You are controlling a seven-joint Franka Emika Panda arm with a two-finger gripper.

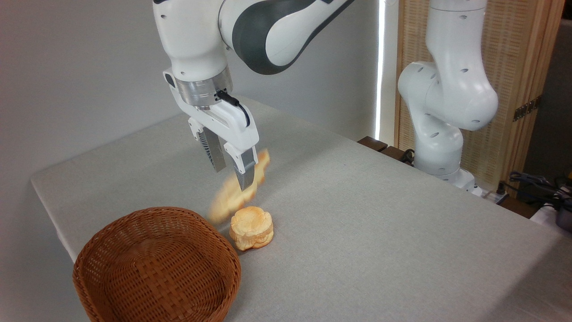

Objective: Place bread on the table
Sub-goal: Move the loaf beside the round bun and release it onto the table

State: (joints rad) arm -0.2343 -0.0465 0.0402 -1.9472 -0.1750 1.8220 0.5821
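Grey fabric table (380, 223) bare at right. Wicker basket (156, 264) empty. Gripper (230, 169) above the table, fingers parted, apparently released. Bread (239, 188) blurred just below-behind the fingertips, long axis slanting lower-left to upper-right, over scalloped bun (251, 228).

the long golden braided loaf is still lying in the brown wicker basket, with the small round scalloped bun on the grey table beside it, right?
Not quite. The camera view shows the brown wicker basket empty; the long golden braided loaf, motion-blurred, is above the grey table at the gripper. The small round scalloped bun does sit on the table beside the basket.
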